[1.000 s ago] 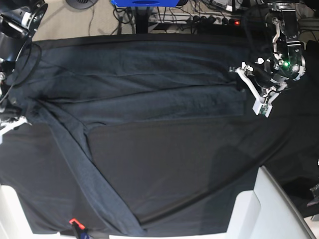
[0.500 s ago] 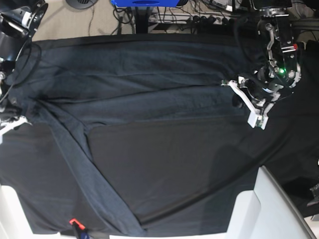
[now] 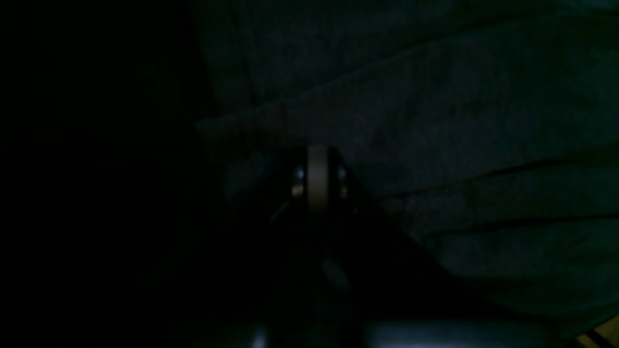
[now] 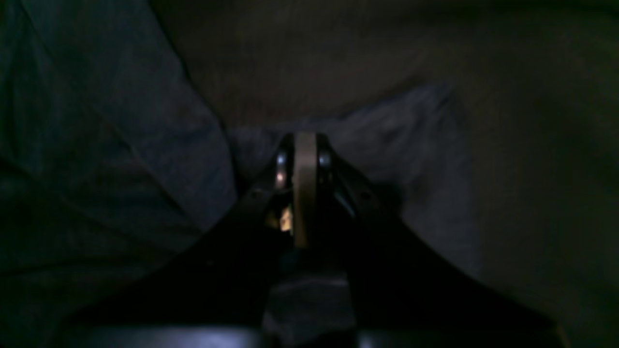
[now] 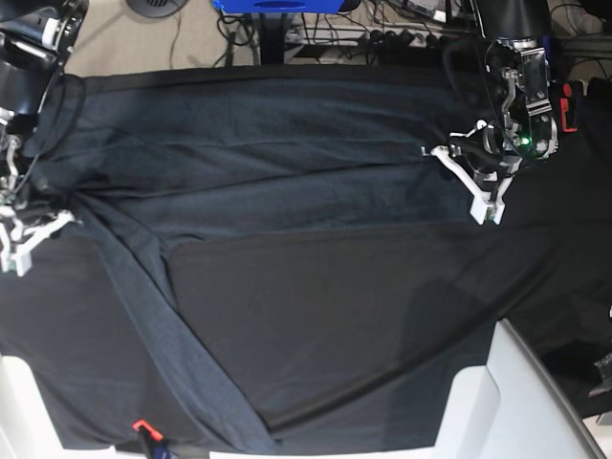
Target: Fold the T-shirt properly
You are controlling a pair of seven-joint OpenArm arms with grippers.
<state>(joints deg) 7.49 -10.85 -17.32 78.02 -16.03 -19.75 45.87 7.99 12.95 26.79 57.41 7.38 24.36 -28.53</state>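
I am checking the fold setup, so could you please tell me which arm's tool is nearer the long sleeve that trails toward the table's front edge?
Right. The right tool sits where the sleeve starts; the left tool is across the T-shirt.

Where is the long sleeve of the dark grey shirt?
In the base view, the dark charcoal-grey knit T-shirt lies across the far half of the black tablecloth; its long sleeve runs diagonally down the view's left toward the near edge.

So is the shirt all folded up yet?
Not yet. The T-shirt still lies spread wide across the table, one long sleeve trailing out.
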